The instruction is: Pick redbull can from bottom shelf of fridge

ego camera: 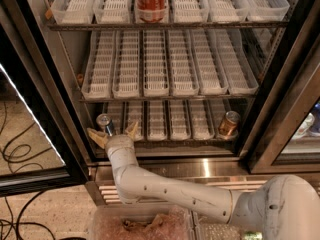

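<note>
The fridge [280,109] stands open with rows of white slotted trays. The redbull can [105,123], slim blue and silver with a silver top, stands at the left end of the bottom shelf [170,141]. My gripper [113,133] is at the front edge of that shelf, open, with one tan finger left of the can's base and the other to its right. The can sits just behind and between the fingers. My white arm reaches up from the lower right.
A copper-gold can [229,124] stands at the right end of the bottom shelf. A red cola can [151,2] is on the top shelf. The black door frame [35,109] is on the left, and a steel base panel [200,169] lies below.
</note>
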Robot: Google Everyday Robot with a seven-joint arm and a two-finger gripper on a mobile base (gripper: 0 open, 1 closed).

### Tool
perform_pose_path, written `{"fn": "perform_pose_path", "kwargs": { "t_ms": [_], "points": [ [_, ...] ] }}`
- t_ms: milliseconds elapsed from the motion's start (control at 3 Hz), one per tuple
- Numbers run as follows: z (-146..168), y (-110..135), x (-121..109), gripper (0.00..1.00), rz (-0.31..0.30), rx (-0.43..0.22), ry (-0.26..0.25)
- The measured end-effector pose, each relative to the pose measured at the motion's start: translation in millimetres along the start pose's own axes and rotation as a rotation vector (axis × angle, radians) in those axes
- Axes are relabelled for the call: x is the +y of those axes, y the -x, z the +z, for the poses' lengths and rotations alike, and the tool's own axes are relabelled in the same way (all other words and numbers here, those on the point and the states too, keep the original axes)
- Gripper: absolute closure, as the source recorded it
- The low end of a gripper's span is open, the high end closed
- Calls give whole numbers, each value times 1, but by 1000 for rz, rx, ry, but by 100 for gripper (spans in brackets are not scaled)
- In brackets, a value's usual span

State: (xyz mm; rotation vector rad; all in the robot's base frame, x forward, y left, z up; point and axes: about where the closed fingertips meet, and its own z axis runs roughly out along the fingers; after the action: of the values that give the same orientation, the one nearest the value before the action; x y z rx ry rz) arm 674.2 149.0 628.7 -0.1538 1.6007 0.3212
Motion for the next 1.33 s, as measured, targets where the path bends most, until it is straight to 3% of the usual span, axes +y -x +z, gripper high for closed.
{"fn": "perform_pose_path", "kwargs": {
  "t_ms": [333,667,1333],
  "points": [
    [1,0,0,0,0,0,-12],
    [1,0,0,13,0,0,-12],
    [6,0,6,61,12,-4,10]
  ]
}}
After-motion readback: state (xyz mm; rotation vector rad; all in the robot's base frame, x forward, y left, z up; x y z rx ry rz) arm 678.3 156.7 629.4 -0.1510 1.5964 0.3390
